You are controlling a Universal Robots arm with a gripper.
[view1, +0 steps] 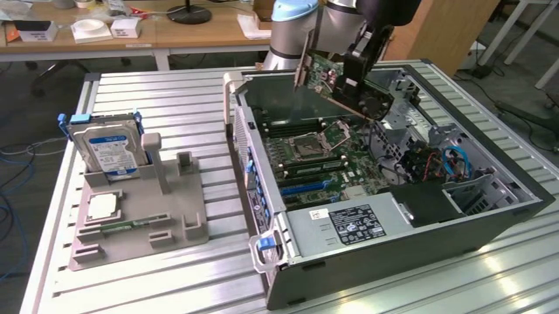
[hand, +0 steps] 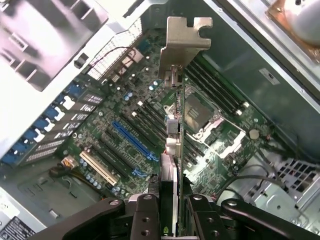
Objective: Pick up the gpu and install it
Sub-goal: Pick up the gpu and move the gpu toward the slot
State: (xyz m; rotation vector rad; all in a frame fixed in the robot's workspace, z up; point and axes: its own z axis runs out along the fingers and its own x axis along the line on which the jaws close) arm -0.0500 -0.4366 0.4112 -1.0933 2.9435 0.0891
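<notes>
Gripper is pinching the gpu between part-closed jaws, hanging it tilted over the open computer case, at one o'clock from the CPU socket in the exterior view; pickup is looking done. Installing is lagging; the card is not yet sitting in any motherboard slot.

**Exterior view.** The arm enters at the upper centre of the frame, with its pale blue-grey joint housing cut off by the top edge. The black gripper slants down from the wrist toward the exterior view's left and sits just right of upper centre.

**Wrist view.** The gripper presses its two fingers against opposite faces of the gpu. The card is clamped edge-on between them, with its metal bracket at the far end.
</notes>
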